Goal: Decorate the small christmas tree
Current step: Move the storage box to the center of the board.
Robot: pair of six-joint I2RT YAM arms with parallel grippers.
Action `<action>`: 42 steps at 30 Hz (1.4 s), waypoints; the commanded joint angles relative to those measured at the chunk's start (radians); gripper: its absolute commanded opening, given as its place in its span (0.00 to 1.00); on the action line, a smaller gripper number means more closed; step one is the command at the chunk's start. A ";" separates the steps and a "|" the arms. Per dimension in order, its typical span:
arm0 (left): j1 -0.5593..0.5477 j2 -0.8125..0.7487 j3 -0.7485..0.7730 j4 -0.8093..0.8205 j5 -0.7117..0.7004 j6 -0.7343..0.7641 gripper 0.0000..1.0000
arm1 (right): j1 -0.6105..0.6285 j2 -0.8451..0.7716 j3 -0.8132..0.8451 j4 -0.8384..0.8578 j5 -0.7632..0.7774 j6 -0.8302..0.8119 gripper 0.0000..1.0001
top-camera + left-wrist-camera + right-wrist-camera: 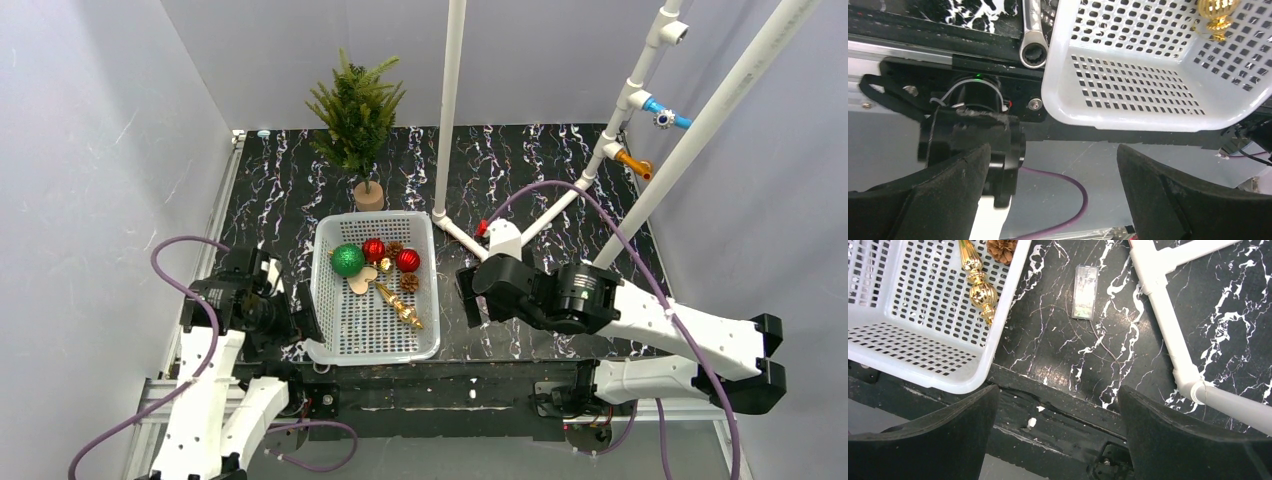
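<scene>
The small christmas tree [357,112] stands upright on its tan base [368,195] at the back of the black marble table, bare of ornaments. In front of it a white basket [325,300] holds a green ball [347,260], two red balls [373,249], a gold finial [400,305], pine cones and wooden hearts. My left gripper [298,322] is open and empty by the basket's near left corner [1128,107]. My right gripper [468,295] is open and empty just right of the basket [923,340]. The finial also shows in the right wrist view [977,282].
A white pipe frame [447,110] stands on the table right of the tree, its foot pipe [1163,305] running past my right gripper. A small clear plastic box [1085,291] lies right of the basket. A wrench [1033,40] lies by the basket's near left corner. Grey walls close in both sides.
</scene>
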 commanded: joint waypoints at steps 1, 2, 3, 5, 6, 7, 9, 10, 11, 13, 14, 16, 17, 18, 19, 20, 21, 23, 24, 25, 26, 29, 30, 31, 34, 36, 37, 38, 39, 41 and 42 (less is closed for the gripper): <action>-0.008 0.015 -0.133 0.043 0.094 -0.021 0.99 | 0.003 0.039 0.041 0.055 -0.021 -0.035 0.96; -0.009 0.031 -0.150 0.089 0.111 -0.032 0.97 | 0.004 0.046 0.045 0.064 -0.025 -0.038 0.96; -0.010 0.048 -0.155 0.121 0.104 -0.038 0.95 | 0.003 0.051 0.049 0.071 -0.029 -0.043 0.96; -0.011 0.095 -0.150 0.155 0.066 -0.033 0.94 | 0.004 0.059 0.061 0.084 -0.037 -0.044 0.96; -0.012 0.115 -0.149 0.165 0.040 -0.026 0.93 | 0.004 0.061 0.067 0.087 -0.039 -0.043 0.96; -0.012 0.135 -0.152 0.176 0.012 -0.017 0.92 | 0.004 0.063 0.068 0.093 -0.042 -0.041 0.96; -0.011 0.174 -0.165 0.203 -0.026 -0.003 0.88 | 0.005 0.062 0.061 0.101 -0.047 -0.032 0.96; -0.011 0.199 -0.171 0.219 -0.027 0.001 0.86 | 0.006 0.059 0.056 0.105 -0.050 -0.027 0.96; -0.011 0.208 -0.178 0.228 -0.019 0.001 0.85 | 0.008 0.057 0.051 0.105 -0.053 -0.023 0.95; -0.012 0.225 -0.199 0.271 0.004 -0.008 0.81 | 0.011 0.053 0.042 0.096 -0.054 -0.012 0.95; -0.012 0.230 -0.210 0.289 0.013 -0.016 0.79 | 0.011 0.050 0.037 0.092 -0.053 -0.009 0.95; -0.012 0.233 -0.232 0.323 0.022 -0.026 0.75 | 0.011 0.043 0.032 0.079 -0.051 0.003 0.95; -0.012 0.236 -0.238 0.335 0.025 -0.029 0.73 | 0.012 0.041 0.030 0.073 -0.049 0.005 0.95; -0.012 0.243 -0.246 0.347 0.029 -0.030 0.71 | 0.013 0.037 0.029 0.069 -0.047 0.009 0.95; -0.012 0.252 -0.252 0.354 0.035 -0.032 0.69 | 0.013 0.032 0.026 0.067 -0.044 0.011 0.95; -0.012 0.262 -0.255 0.361 0.043 -0.036 0.68 | 0.014 0.028 0.023 0.067 -0.044 0.013 0.95; -0.012 0.270 -0.259 0.368 0.055 -0.037 0.66 | 0.013 0.024 0.019 0.067 -0.043 0.014 0.95; -0.013 0.287 -0.268 0.384 0.086 -0.048 0.64 | 0.013 0.024 0.013 0.070 -0.043 0.016 0.95; -0.014 0.293 -0.273 0.393 0.100 -0.056 0.61 | 0.013 0.025 0.012 0.070 -0.044 0.015 0.95; -0.014 0.294 -0.282 0.405 0.111 -0.068 0.59 | 0.013 0.029 0.012 0.070 -0.045 0.015 0.95; -0.016 0.296 -0.288 0.414 0.116 -0.076 0.58 | 0.013 0.032 0.013 0.069 -0.046 0.016 0.95; -0.021 0.300 -0.290 0.424 0.103 -0.075 0.52 | 0.013 0.047 0.023 0.066 -0.049 0.020 0.95; -0.021 0.305 -0.285 0.422 0.106 -0.070 0.49 | 0.013 0.047 0.026 0.067 -0.047 0.028 0.95; -0.021 0.308 -0.282 0.422 0.113 -0.069 0.46 | 0.013 0.043 0.026 0.072 -0.047 0.028 0.95; -0.024 0.317 -0.284 0.423 0.103 -0.075 0.34 | 0.013 0.032 0.027 0.072 -0.034 0.027 0.95; -0.023 0.329 -0.265 0.399 0.080 -0.052 0.16 | 0.014 0.018 0.026 0.066 -0.021 0.030 0.95; -0.023 0.334 -0.251 0.382 0.073 -0.041 0.05 | 0.013 0.013 0.026 0.066 -0.018 0.031 0.95; -0.023 0.334 -0.235 0.371 0.072 -0.038 0.00 | 0.014 0.012 0.032 0.056 -0.017 0.032 0.95; -0.023 0.334 -0.225 0.360 0.073 -0.038 0.00 | 0.014 0.011 0.034 0.052 -0.016 0.031 0.95; -0.023 0.325 -0.206 0.348 0.079 -0.038 0.00 | 0.014 0.007 0.037 0.047 -0.011 0.032 0.95; -0.023 0.319 -0.198 0.343 0.082 -0.038 0.00 | 0.014 0.005 0.038 0.047 -0.008 0.030 0.95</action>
